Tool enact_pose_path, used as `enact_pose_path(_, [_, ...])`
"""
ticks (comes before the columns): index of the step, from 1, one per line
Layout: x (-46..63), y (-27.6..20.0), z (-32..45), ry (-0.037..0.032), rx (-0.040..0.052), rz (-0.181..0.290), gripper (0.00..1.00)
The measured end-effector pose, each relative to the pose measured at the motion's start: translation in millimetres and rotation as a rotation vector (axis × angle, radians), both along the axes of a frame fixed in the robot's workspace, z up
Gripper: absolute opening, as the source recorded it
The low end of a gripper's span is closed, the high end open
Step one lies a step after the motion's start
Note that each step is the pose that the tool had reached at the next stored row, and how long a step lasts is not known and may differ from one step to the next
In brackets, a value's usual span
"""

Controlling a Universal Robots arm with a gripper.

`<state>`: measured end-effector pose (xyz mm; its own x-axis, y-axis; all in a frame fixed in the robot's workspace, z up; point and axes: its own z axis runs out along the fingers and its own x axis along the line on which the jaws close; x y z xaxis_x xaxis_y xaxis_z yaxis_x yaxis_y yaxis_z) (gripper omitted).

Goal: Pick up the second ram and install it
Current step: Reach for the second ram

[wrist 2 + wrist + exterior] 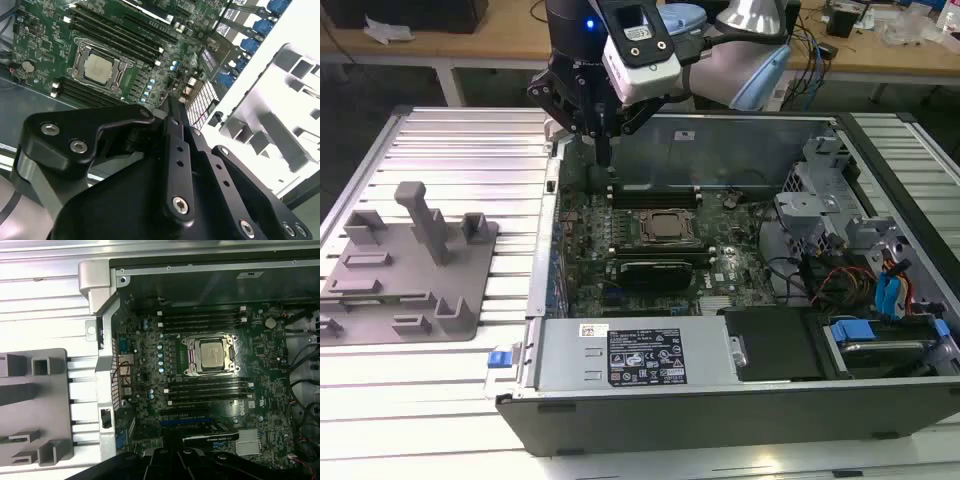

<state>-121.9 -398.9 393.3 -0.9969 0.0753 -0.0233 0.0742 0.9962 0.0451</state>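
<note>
My gripper hangs over the far corner of the open computer case, on the exterior view's left, high above the motherboard. Its black fingers are drawn together to one narrow tip, and nothing shows between them. A thin dark greenish strip, seemingly the second ram, lies edge-on in a long slot of the grey fixture beside the case, well away from the gripper. Long black memory slots run on both sides of the silver processor socket. I cannot tell which slots are filled.
The case's metal walls ring the motherboard. A drive cage with cables and blue clips fills the exterior view's right. A power supply lies along the near side. Grey posts rise from the fixture on the ribbed table.
</note>
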Motion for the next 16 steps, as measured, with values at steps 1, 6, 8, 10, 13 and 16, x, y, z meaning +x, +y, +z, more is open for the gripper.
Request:
enact_pose_path(1, [0.0,0.0,0.0,0.0000,-0.0001,0.000,0.08])
enact_pose_path(6, [0.0,0.0,0.0,0.0000,-0.0001,0.000,0.08])
enact_pose_path(8, [0.0,0.0,0.0,0.0000,0.0000,0.000,0.08])
enact_pose_path(10, [-2.1,0.0,0.0,0.0000,0.0000,0.000,0.08])
enact_pose_path(13, [-4.7,0.0,0.0,0.0000,0.0000,0.000,0.08])
enact_pose_path(16, [-7.2,0.0,0.0,-0.0001,0.0000,0.000,0.08])
